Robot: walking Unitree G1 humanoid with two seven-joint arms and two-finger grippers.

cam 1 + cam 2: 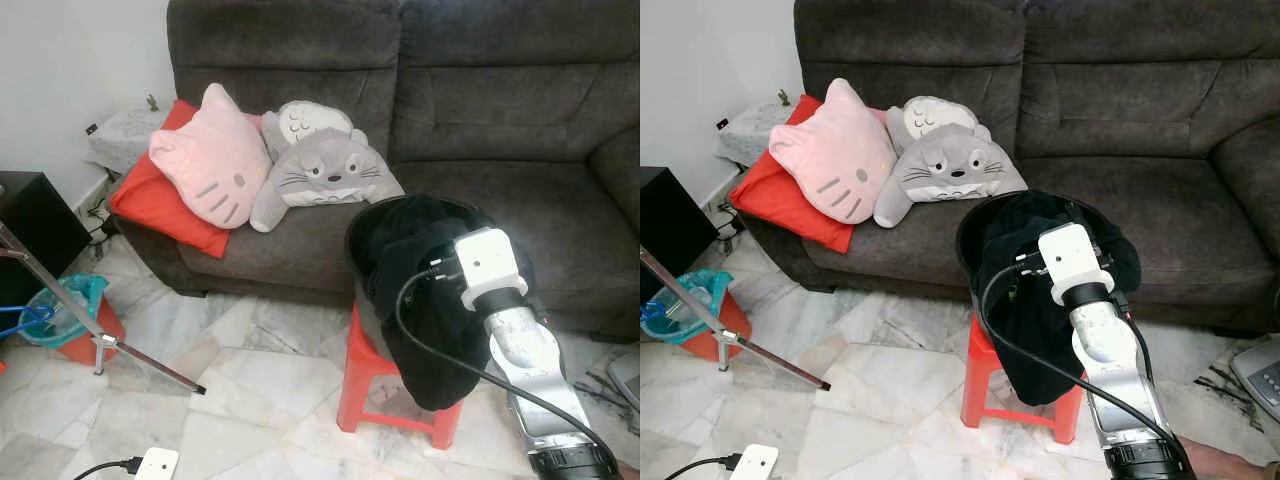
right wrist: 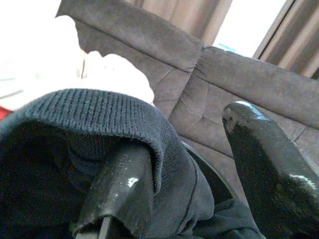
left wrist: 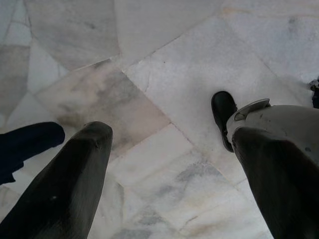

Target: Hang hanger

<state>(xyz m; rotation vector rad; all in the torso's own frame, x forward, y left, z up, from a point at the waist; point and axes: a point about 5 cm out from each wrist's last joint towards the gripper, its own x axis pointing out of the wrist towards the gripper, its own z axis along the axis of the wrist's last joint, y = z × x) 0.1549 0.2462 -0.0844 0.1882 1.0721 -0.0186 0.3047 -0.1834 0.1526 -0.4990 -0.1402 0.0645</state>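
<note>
A dark grey sofa (image 1: 480, 120) fills the far side of the room, with a red cushion (image 1: 160, 205), a pink cat-face pillow (image 1: 210, 165) and a grey plush pillow (image 1: 325, 170) piled toward its left end. In front of it, on the marble floor (image 1: 260, 390), a red plastic stool (image 1: 385, 385) carries a black basket (image 1: 362, 235) heaped with dark clothing (image 1: 425, 300) that spills over the near rim. At the near left stands the slanted leg of a metal stand (image 1: 100, 335), with a teal bag (image 1: 65, 305) behind it.

The right arm reaches forward into the heap. In its wrist view the right hand (image 2: 199, 164) is spread, one finger pushed under a ribbed fold of the dark knit and the other standing free toward the sofa — nothing is pinched between them yet. The left hand (image 3: 169, 174) hangs low over the floor, its fingers spread and holding nothing, beside the robot's own foot.

As for the hanger itself, no hanger can be made out; if it is there, it lies buried in or under the clothing, and I cannot tell which. By my judgement the task is at its very start — the robot is at the basket, but picking out the hanger, carrying it off and hanging it up, perhaps on the stand at the left, all remain.
</note>
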